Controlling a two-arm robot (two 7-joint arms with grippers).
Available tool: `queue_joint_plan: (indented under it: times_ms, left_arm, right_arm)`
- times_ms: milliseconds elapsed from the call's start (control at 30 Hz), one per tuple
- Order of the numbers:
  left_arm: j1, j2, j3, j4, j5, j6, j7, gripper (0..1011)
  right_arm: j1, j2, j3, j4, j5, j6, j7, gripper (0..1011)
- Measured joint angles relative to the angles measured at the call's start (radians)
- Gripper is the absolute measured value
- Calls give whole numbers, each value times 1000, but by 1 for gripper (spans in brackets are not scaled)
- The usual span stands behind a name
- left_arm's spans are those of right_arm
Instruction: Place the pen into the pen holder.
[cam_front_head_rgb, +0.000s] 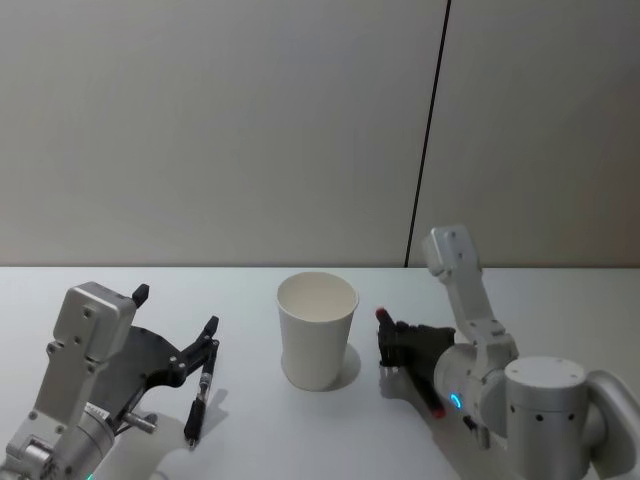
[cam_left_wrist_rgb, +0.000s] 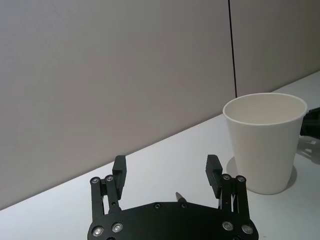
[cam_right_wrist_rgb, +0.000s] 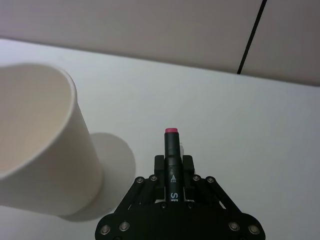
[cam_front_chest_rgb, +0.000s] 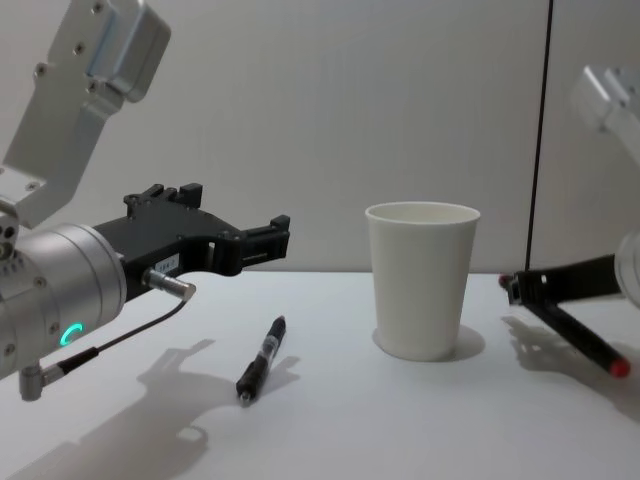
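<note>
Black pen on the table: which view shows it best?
Chest view: the black pen lies whole on the table, uncovered. Head view shows it by the left gripper; left wrist view, its tip.

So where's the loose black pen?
Head view: black pen lies on the table, left side, beneath the open left gripper, left of the pen holder.

Both our arms are forward: left gripper (cam_front_head_rgb: 176, 310) spread, right gripper (cam_front_head_rgb: 395, 345) clamped.
Our left arm (cam_front_chest_rgb: 60, 280) comes in low from the left, wrist about level, and its black fingers (cam_left_wrist_rgb: 120, 170) stand wide apart, pointing ahead above the table. Our right arm (cam_front_head_rgb: 470, 290) bends in from the right with the wrist turned inward. Its jaws are closed on a black pen (cam_right_wrist_rgb: 171, 155) with a red end, gripped along the barrel and held tilted.
</note>
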Motion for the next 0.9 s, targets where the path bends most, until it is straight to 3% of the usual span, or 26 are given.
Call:
queue_joint_plan:
  times_ms: [900]
  left_arm:
    - [0,0,0,0,0,0,0,1000]
  right_arm:
    - [-32,-49,86,-77,17,-382,16,207]
